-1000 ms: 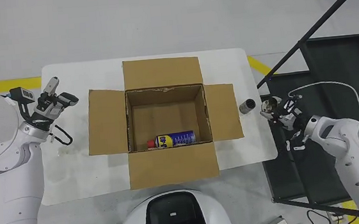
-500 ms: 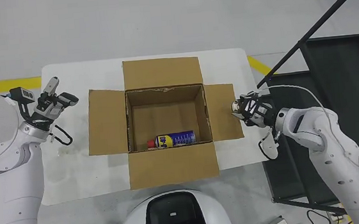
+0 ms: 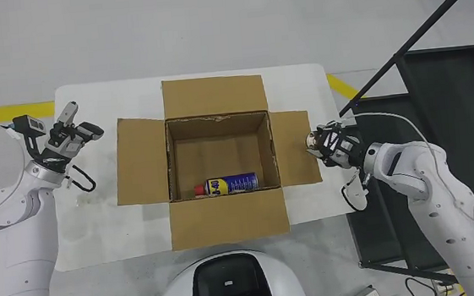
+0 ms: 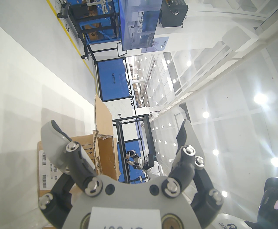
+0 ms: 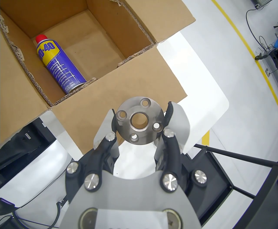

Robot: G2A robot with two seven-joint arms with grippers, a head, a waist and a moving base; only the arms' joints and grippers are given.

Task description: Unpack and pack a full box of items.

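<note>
Maybe the metal ring (image 5: 139,123) pinched in the right gripper (image 5: 141,109) (mid frame) slips, missing the box (image 5: 121,93). The left gripper (image 4: 118,128) is wide.

The cardboard box (image 3: 215,95) sits mid-table, open, with all four flaps folded out flat. Inside, a blue-and-yellow spray can (image 3: 230,183) lies on its side along the wall closest to the table's near edge, red cap toward the table's left edge. A round grey metal flange (image 5: 149,117), with a centre bore and four bolt holes, is pinched in the right gripper (image 5: 141,112) over the box's right flap, near the table's (image 3: 114,95) right edge.
</note>
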